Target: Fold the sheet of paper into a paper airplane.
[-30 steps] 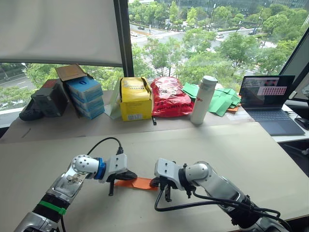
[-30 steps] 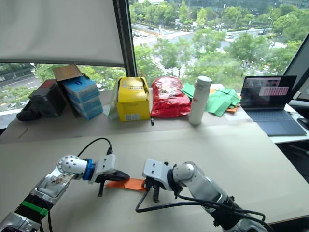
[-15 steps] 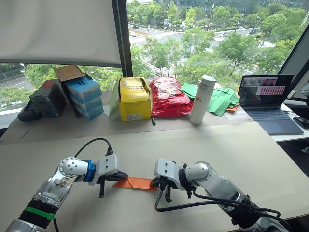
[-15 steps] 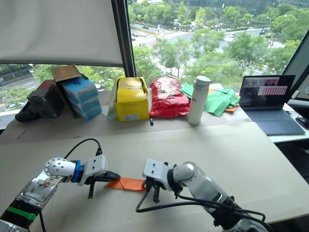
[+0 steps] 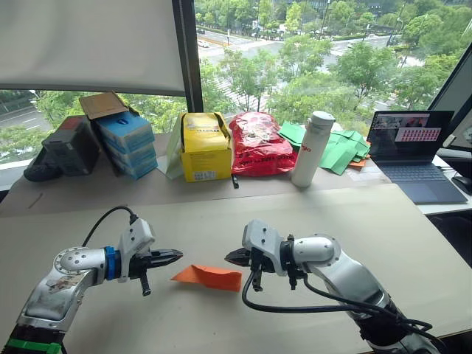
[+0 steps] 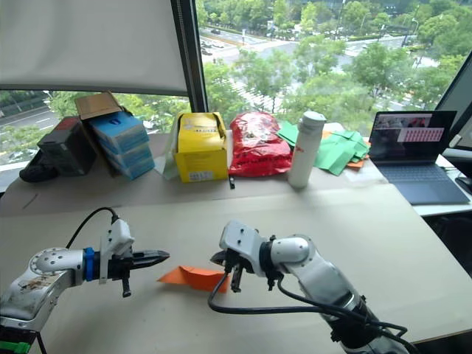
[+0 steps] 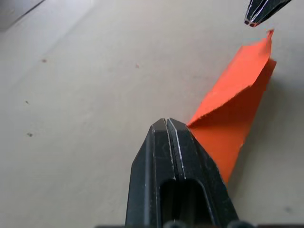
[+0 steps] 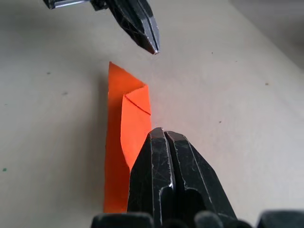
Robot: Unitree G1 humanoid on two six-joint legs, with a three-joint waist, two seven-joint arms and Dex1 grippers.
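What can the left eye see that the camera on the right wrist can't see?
Left eye view: the window sill's yellow box, red bag, white bottle and laptop. Right wrist view: a small folded triangular flap on the orange paper, close up. Both: that paper lying on the table between the shut left hand and shut right hand.

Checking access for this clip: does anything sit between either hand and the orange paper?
Nothing visible does. The folded orange paper lies alone on the table, with the left hand off one end and the right hand off the other, both shut.

Head stereo pair looks down over table [image 5: 413, 243]; wrist cameras face each other, sharing orange paper [image 7: 237, 118]
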